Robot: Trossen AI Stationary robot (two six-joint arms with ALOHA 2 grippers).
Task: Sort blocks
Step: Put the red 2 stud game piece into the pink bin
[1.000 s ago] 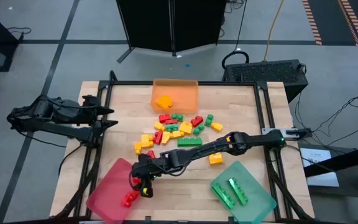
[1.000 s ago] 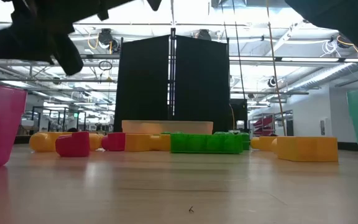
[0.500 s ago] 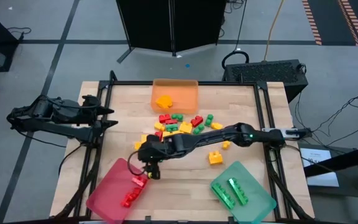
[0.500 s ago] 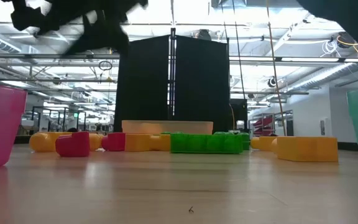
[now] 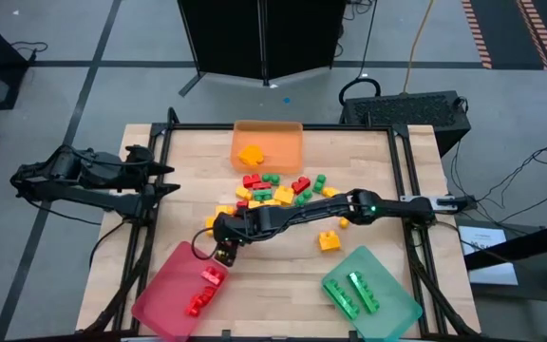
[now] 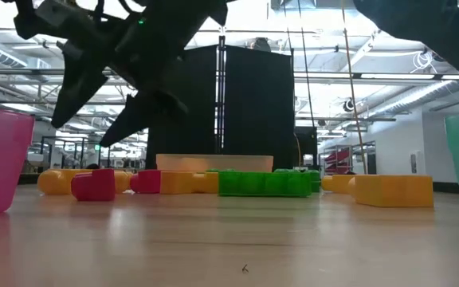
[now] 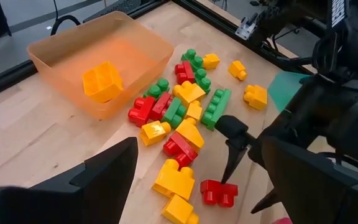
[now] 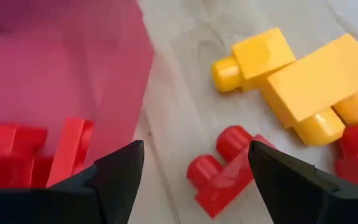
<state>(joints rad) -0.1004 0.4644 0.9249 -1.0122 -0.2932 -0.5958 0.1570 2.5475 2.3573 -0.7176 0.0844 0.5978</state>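
The right gripper (image 5: 221, 249), fingers apart and empty, hovered over a red block (image 8: 224, 173) beside the pink-red tray (image 5: 164, 294); the left gripper (image 5: 167, 178) waited open at the table's edge.

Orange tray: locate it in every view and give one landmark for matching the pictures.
High view: the orange tray sits in the upper centre of the picture.
Low view: a pale strip at the centre, far back.
Left wrist view: upper left.
Right wrist view: not in it.
Landmark: the lone yellow block that lies apart from the rest. It shows at the right in the low view and in the left wrist view.
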